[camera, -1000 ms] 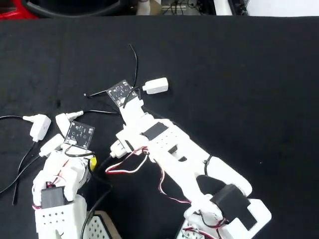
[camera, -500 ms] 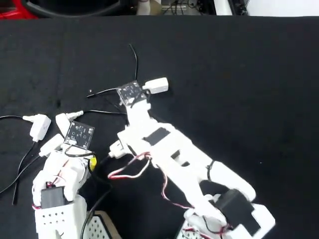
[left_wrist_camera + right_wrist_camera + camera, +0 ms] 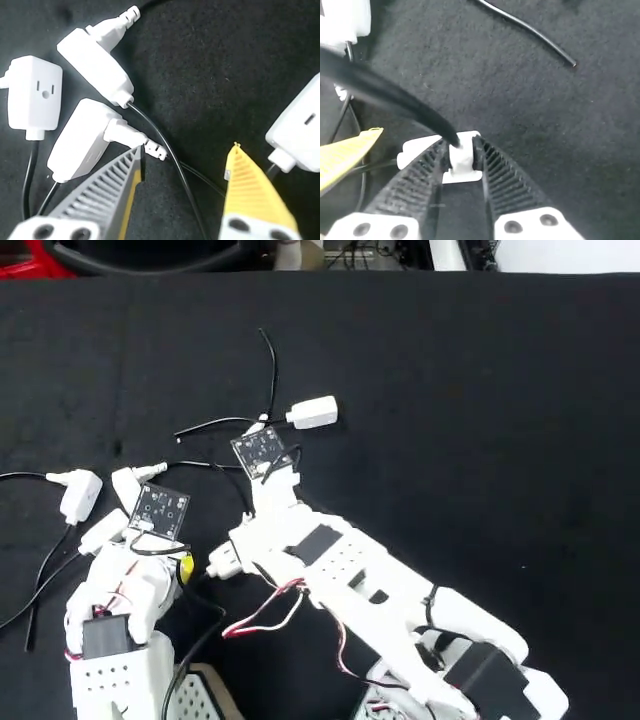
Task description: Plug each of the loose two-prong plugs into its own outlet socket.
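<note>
Table [image 3: 480, 390] under black cloth, with both arms reaching in from its near edge, as I see it from the high view. The right arm [image 3: 340, 560] stretches toward the middle of the table. In its wrist view the right hand [image 3: 461, 146] is closed on a small white plug [image 3: 462, 162], with a ribbed finger [image 3: 417, 187] pressed to each side of the body. A thick black cable [image 3: 380, 92] runs away from the top of the plug. I cannot tell whether this plug touches the cloth or hangs just above it. A white socket [image 3: 314, 412] lies just beside the tip of that arm, and a thin black wire [image 3: 270, 360] curls past it.

The left arm [image 3: 115, 620] sits at the near left corner. The left hand [image 3: 186, 149] is open, jaws wide apart and holding nothing, above a thin cord [image 3: 170, 160]. Just beyond its grey finger [image 3: 100, 197] lies a second plug [image 3: 80, 140], with a third plug [image 3: 95, 65] close beside it. A three-hole socket [image 3: 32, 92] lies next to both. A slotted white block [image 3: 300, 125] lies near the yellow finger [image 3: 250, 190].
</note>
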{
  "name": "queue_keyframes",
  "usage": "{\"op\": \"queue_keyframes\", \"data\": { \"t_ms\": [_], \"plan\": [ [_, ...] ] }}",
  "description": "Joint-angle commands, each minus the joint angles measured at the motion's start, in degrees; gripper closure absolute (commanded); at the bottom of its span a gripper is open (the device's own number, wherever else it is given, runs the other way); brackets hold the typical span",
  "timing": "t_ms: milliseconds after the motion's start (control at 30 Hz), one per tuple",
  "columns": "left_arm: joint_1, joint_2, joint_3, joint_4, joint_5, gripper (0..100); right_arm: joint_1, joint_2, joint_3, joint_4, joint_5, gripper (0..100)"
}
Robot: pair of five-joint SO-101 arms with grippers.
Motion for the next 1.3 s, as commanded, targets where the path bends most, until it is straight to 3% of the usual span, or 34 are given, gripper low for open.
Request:
{"op": "queue_keyframes", "data": {
  "t_ms": [0,267,400,500,667,900,1067,1267],
  "plan": [
    [-0.13,-0.26,-2.42,-1.23,0.35,74,1.32,-1.89,-1.10,3.34,0.97,98.7],
    [0.57,-0.26,-7.43,-0.88,0.44,74,5.27,-17.36,-8.48,16.18,3.34,98.7],
    [6.90,-0.26,-9.71,-0.70,0.79,74,5.19,-23.60,-8.75,16.09,3.08,98.7],
    [12.62,-0.26,-10.77,-0.97,5.54,74,5.10,-27.12,-8.40,15.03,2.90,98.7],
    [22.02,-1.67,-10.59,-4.04,7.91,74,3.96,-32.13,-4.26,5.27,-2.73,98.7],
    [22.37,-3.43,-11.03,-13.01,14.07,73,-2.20,-38.73,6.02,-1.32,-5.98,98.7],
    [22.20,-3.43,-11.03,-16.09,19.34,73,-4.22,-42.68,7.34,4.04,-5.98,98.7],
    [16.92,-3.43,-6.64,-21.63,19.69,73,-4.40,-43.12,3.38,12.48,-5.71,98.7]
  ]
}}
